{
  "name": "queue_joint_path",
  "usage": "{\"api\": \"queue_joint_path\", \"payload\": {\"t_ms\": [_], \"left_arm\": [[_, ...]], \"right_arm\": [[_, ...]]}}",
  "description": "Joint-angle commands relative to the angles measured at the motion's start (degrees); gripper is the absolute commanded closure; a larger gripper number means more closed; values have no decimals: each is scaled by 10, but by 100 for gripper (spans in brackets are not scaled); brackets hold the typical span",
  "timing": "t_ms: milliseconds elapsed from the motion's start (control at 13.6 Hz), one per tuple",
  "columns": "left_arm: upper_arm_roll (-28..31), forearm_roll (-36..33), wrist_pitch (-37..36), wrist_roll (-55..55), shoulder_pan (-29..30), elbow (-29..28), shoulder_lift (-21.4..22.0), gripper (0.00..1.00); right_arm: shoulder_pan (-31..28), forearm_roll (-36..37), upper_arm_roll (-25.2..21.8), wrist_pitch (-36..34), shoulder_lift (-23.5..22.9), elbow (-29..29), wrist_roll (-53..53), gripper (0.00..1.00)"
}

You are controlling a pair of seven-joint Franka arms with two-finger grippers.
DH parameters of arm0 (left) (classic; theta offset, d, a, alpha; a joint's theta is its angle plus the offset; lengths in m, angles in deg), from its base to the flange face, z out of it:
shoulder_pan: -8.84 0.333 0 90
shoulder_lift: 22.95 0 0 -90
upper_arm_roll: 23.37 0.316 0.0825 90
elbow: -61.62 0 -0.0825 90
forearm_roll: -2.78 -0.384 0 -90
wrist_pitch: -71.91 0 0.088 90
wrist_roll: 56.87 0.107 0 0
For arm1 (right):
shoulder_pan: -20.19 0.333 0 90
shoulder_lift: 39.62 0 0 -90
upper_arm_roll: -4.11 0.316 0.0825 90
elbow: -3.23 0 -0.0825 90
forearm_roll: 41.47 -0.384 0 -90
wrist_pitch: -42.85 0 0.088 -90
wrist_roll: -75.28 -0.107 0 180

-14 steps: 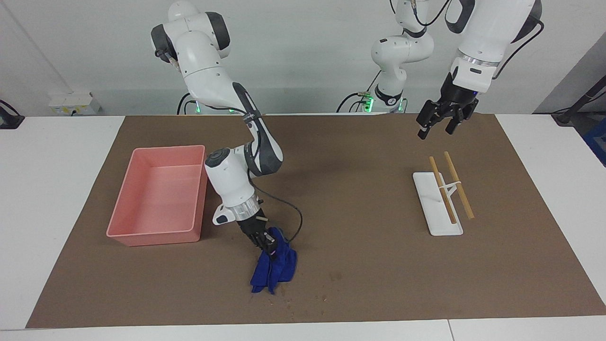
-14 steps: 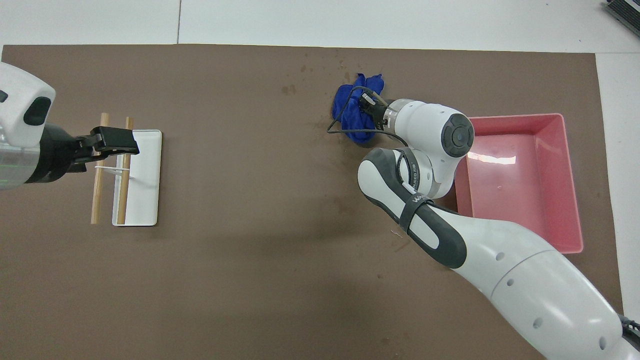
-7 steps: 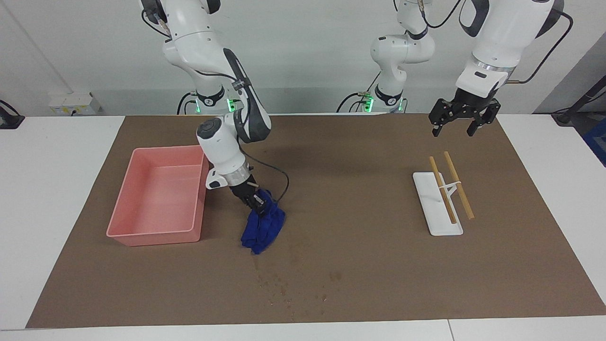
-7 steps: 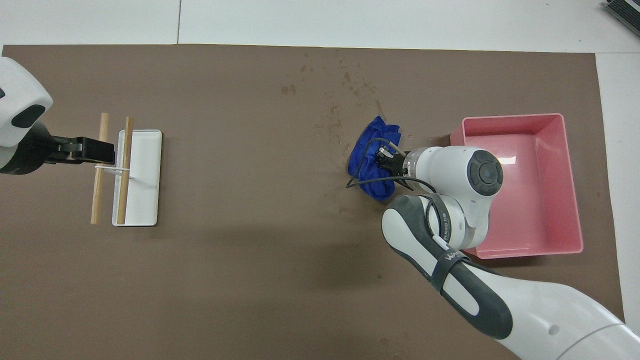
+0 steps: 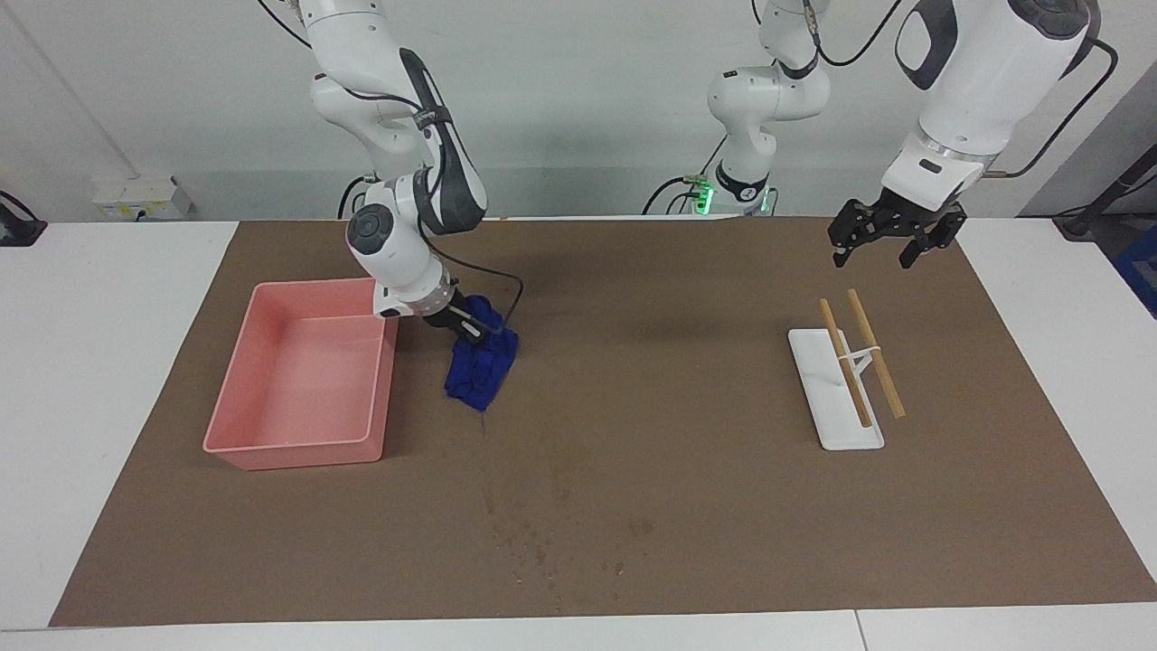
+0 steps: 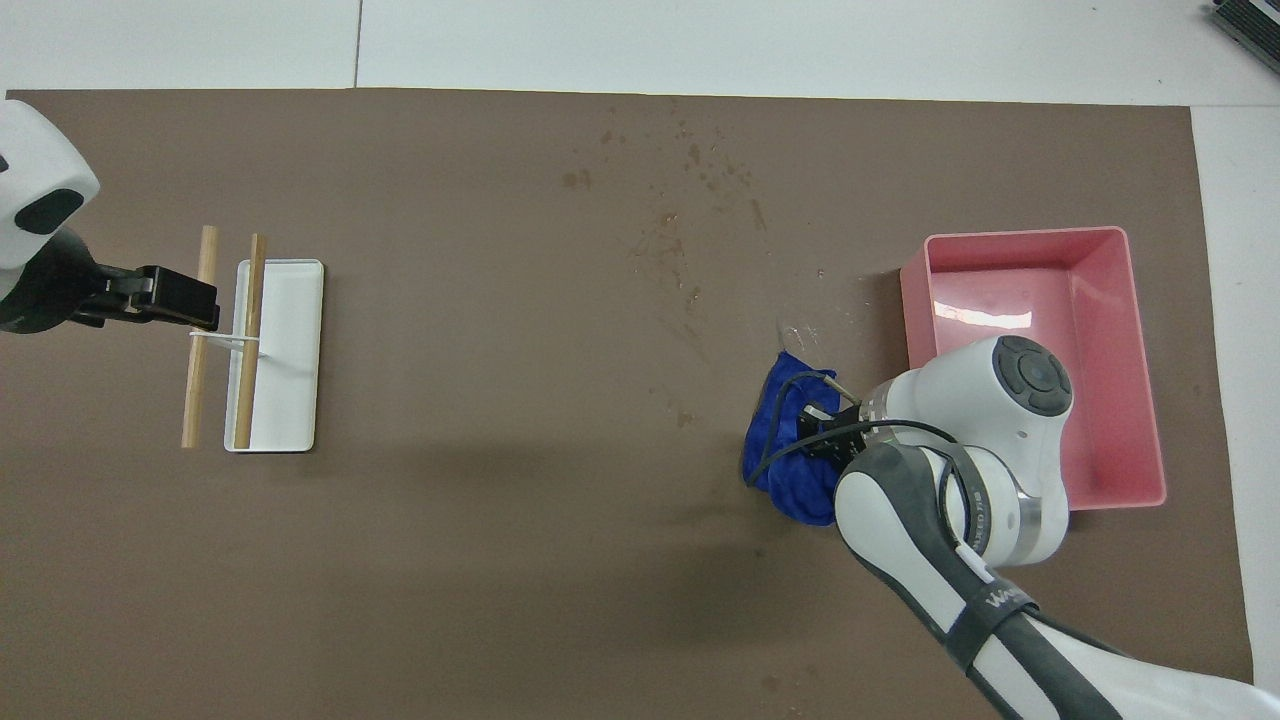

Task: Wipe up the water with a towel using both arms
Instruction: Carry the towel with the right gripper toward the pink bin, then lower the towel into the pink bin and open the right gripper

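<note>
Right gripper (image 5: 472, 327) clamped, left gripper (image 5: 890, 242) spread

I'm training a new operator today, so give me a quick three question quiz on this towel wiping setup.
1. True or false: the right gripper is shut on the blue towel.
2. The towel lies beside what? A) pink tray B) white rack C) wall socket
3. What does the open left gripper hang above?

Key: 1 true. 2 A. 3 The white rack with two wooden sticks.
</note>
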Motion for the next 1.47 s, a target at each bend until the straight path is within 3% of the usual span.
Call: {"api": "queue_joint_path", "payload": {"t_ms": [0,221,441,588,882,1176,1397], "left_arm": [[-8,6,-14,6,10,2,9,0],[-12,6,-14,12,30,-3,9,0],[-37,0,-20,40,48,-1,7,0],[-32,-1,-23,39,33,0,7,0],[-4,-2,-30,40,6,-2,9,0],[-5,-1,-21,37,15,-5,13,0],[-5,-1,-19,36,16,-5,13,0]], "right_arm": [[-7,8,1,-62,49,-48,0,100],[-15,13,-1,-149,106,-19,-6,100],[-50,63,-1,-278,120,106,-7,100],[-84,100,0,-322,117,184,0,100],[-134,162,1,-313,108,230,109,100],[-175,181,2,-272,102,206,273,100],[-186,182,2,-245,82,183,308,100]]}}
